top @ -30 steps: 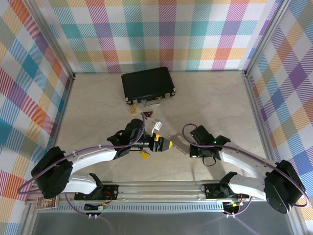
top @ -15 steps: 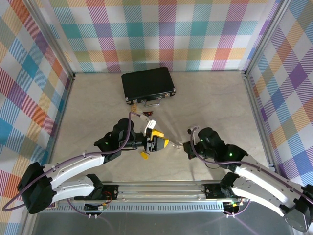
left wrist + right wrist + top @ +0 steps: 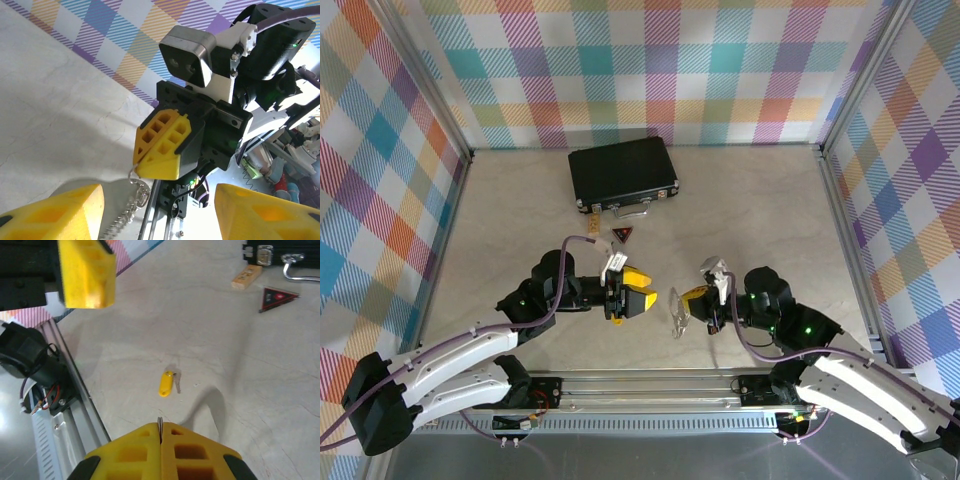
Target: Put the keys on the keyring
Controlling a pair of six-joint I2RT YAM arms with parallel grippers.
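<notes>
The left arm (image 3: 470, 350) reaches in from the near left corner of the desk (image 3: 520, 220) toward the middle. A small tan block (image 3: 592, 222) lies on the desk close to the near left corner of the black case (image 3: 623, 173); the case sits flat at the far edge, a little left of centre, with its silver handle (image 3: 632, 208) facing the arms; a dark triangular tag (image 3: 622, 234) with a red mark lies on the near side of that handle, apart from it.

The key (image 3: 165, 384) lies flat on the bare desk toward the near edge, left of centre; its yellow head and short silver blade are both down on the surface; nothing touches it, and it is well apart from the tag.

The left gripper (image 3: 640, 292) hovers above the desk pointing right; its yellow fingers (image 3: 55, 215) stand well apart, with nothing between them.

Just right of it, between the two grippers, the keyring (image 3: 678, 313) hangs clear of the desk, its chain-like edge dangling down. Its top is pinched in the right gripper (image 3: 695, 296), whose yellow fingertips are pressed together on the metal; a thin sliver of it shows at the seam in the right wrist view.

The right arm (image 3: 860, 375) comes in from the near right corner; the two grippers face each other, near but not touching.
</notes>
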